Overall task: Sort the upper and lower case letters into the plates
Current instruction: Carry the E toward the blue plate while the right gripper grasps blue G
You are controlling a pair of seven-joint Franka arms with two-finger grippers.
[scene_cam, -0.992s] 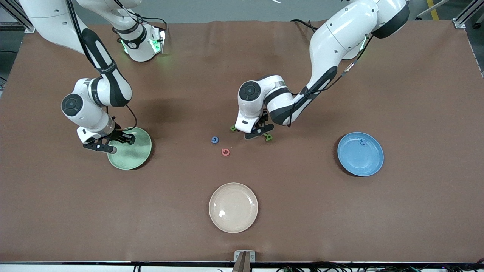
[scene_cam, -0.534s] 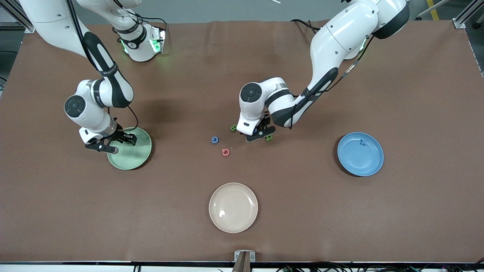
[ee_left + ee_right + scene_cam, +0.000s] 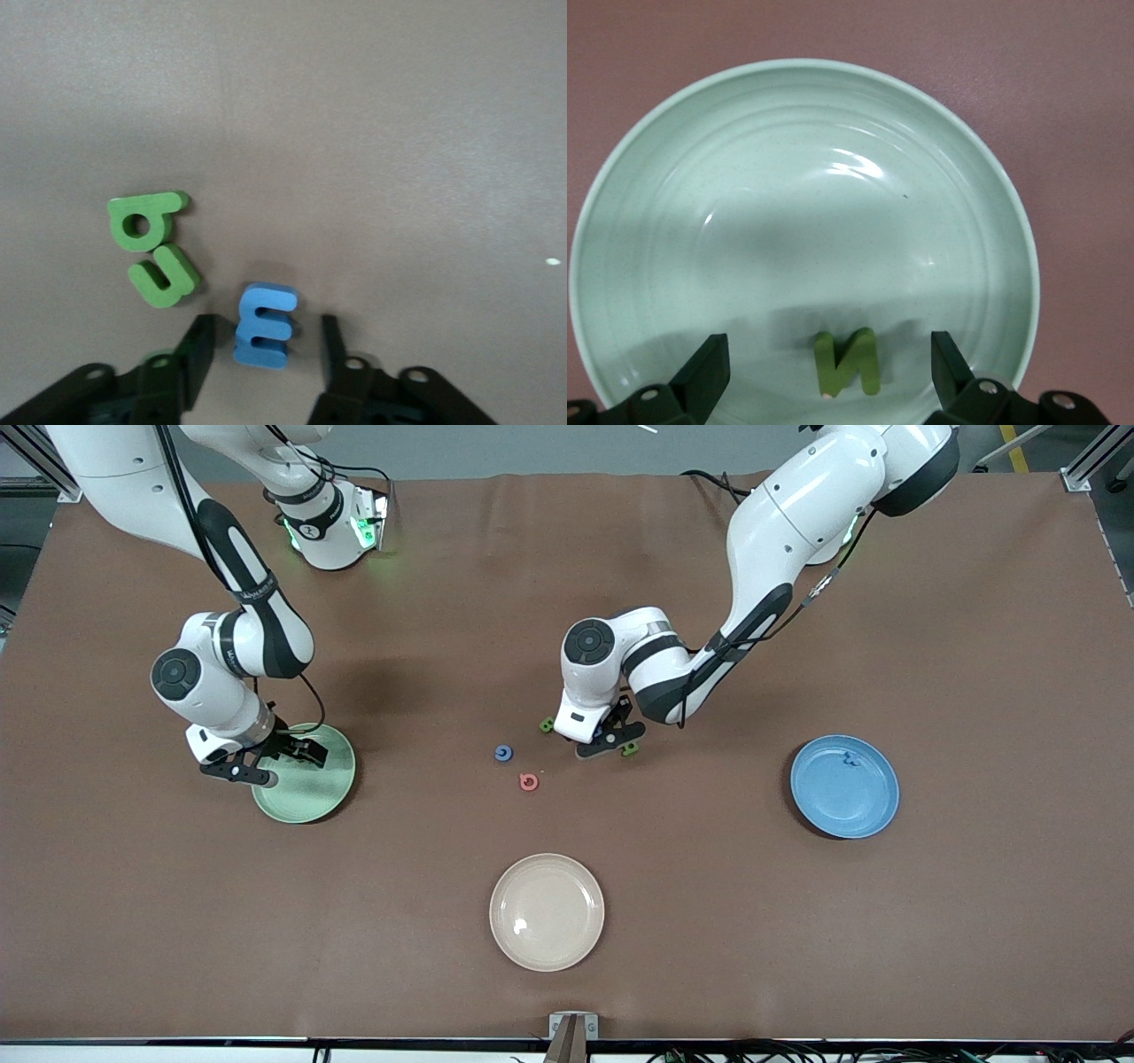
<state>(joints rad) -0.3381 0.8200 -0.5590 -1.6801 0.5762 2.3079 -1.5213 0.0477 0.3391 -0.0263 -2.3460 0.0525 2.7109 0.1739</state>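
Letters are split three ways in the front view: a blue letter (image 3: 503, 754) and a pink letter (image 3: 529, 782) lie on the table (image 3: 974, 921) toward the middle, farther from the camera than the beige plate (image 3: 547, 911); one green letter (image 3: 547, 725) sits beside the left gripper (image 3: 608, 738), which is low over the table there, and another peeks out by its finger. A small letter lies in the blue plate (image 3: 844, 786) at the left arm's end. The right gripper (image 3: 266, 762) hangs over the mint plate's (image 3: 306, 784) rim, fingers wide

Left wrist view: the fingers (image 3: 197, 350) straddle a blue E (image 3: 264, 324), partly drawn in with gaps on both sides, so nothing is gripped. Two green letters (image 3: 152, 251) lie just beside it. Best to close squarely on the E's flat sides and keep the finger off the green neighbours

Right wrist view: a green N (image 3: 848, 361) lies in the mint plate between spread fingers (image 3: 700, 372), released. That arm should rise straight up so it doesn't nudge the N
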